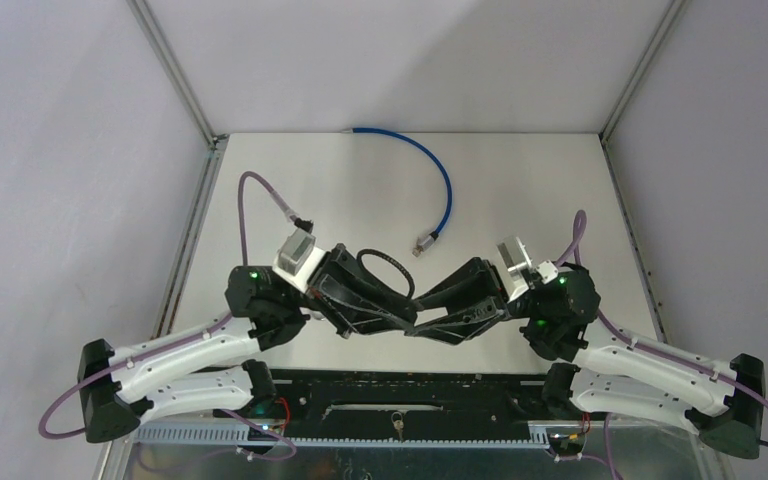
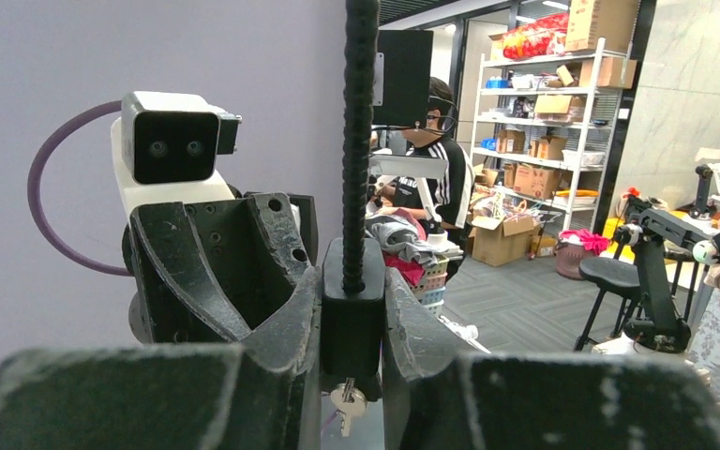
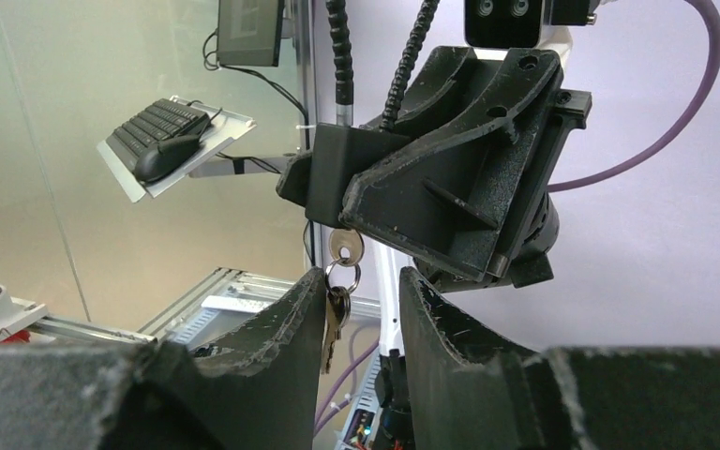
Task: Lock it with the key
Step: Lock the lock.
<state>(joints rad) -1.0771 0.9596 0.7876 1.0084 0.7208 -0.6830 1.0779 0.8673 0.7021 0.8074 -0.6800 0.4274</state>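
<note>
Left hand (image 2: pixel 352 300) pinches the lock (image 3: pixel 333 173); the key (image 3: pixel 344 246) hangs down from it, upright, just above the right hand (image 3: pixel 361 292), which is spread.

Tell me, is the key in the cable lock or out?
In: the key sticks out below the cable lock, spare keys hanging from it.

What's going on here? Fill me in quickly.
The left gripper holds the black cable lock clamped in mid-air, its key sticking out of the underside. The right gripper is open just below, its fingers either side of the spare keys hanging from that key. The key is not gripped yet.
</note>
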